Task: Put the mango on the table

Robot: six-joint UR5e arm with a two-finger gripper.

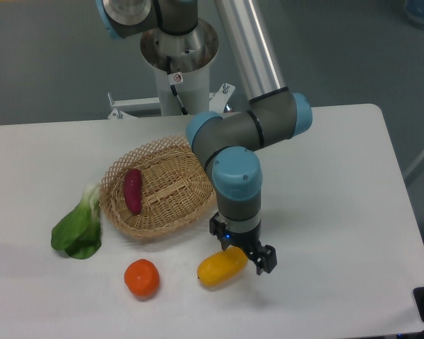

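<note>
- While the white table (339, 212) fills most of the view, everything on it is placed here relative to the woven wicker basket (171, 212), which sits left of the table's middle.
- Furthest left of the basket, and just beside its rim, a leafy green vegetable (78, 229) is laid flat on the tabletop.
- Inside the basket, towards its left side, a purple-red sweet potato (132, 191) is seen lying lengthwise.
- In front of the basket, below its left half, a round orange fruit (141, 277) is set on the table, apart from the rim.
- In front of the basket's right edge, the yellow-orange mango (222, 266) is seen low at the table surface, tilted with its right end higher; it rests on the table.
- At the mango's right end the dark gripper (246, 256) is pointed downward from the grey and blue arm (237, 180), which is reached over the basket's right side.
- One dark finger is seen just off the mango's right end; the mango has been let go.
</note>
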